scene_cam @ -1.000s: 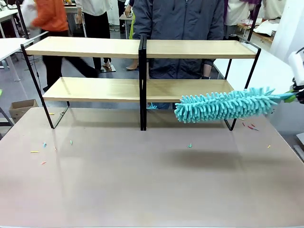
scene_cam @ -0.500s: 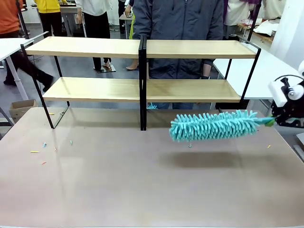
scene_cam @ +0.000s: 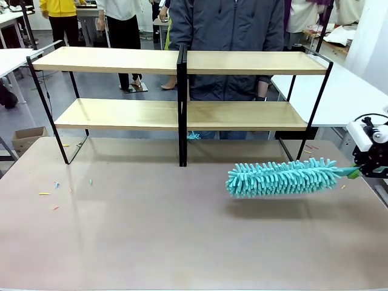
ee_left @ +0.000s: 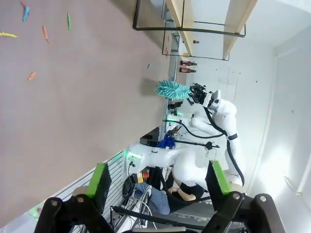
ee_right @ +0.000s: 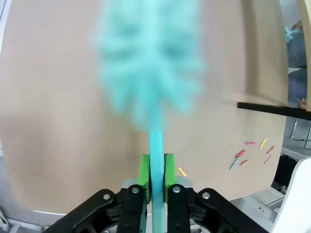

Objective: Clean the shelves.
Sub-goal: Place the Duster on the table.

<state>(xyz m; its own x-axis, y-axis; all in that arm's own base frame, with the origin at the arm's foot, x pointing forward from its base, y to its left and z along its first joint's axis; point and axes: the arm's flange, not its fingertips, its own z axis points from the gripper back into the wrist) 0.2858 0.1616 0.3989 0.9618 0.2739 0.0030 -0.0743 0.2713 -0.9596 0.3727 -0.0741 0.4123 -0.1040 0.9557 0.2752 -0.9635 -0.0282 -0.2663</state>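
teal duster (ee_right: 150,73) handle between right tool (ee_right: 154,180) pads

Turquoise fluffy duster (scene_cam: 282,177) with a turquoise handle. Light wooden shelves (scene_cam: 115,60) on a thin black frame. Matte grey-brown surface (scene_cam: 182,236) flecked with small yellow, orange and green scraps (scene_cam: 54,194). Black fingers (ee_right: 167,174) with bright green pads.

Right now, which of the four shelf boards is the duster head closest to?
The lower board on the robot's right. The teal duster hangs just in front of and below it; the other three boards lie higher or farther left.
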